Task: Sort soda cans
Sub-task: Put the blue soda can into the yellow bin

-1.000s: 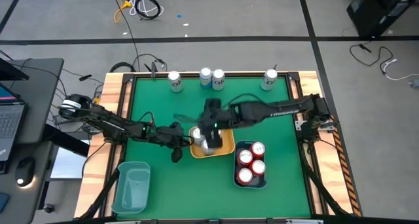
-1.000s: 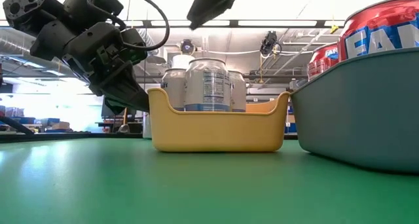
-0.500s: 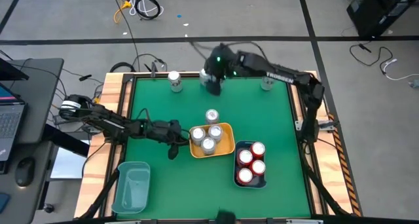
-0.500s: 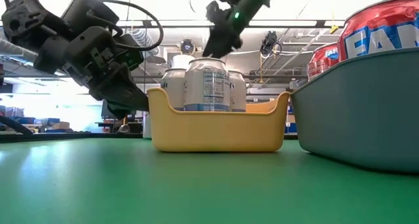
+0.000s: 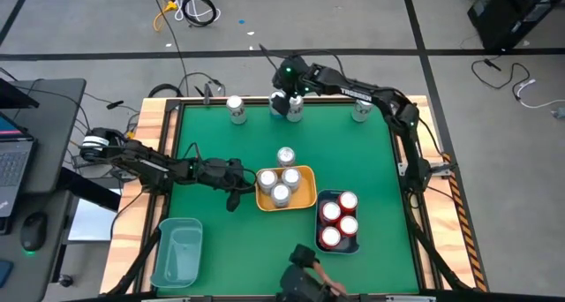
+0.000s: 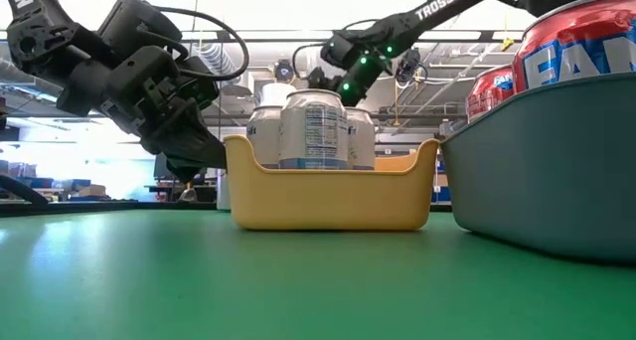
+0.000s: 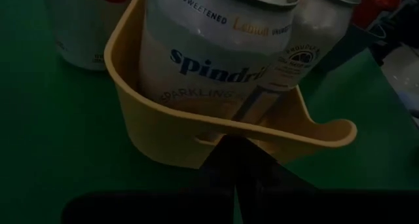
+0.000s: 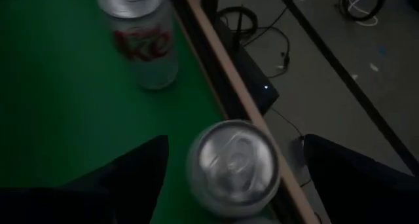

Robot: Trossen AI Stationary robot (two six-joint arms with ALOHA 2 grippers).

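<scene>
Since a second ago the right gripper has swung from the glossy yellow bin to the green worktop's far edge, fingers spread around a silver-topped can. Left gripper, pinched together, rests against the bin's rounded rim.

My table is green-topped with a wooden edge. On it sit a yellow bin, a dark blue bin just beside it and a teal bin near one corner. One silver can stands behind the yellow bin, and four more cans line the far edge.
</scene>
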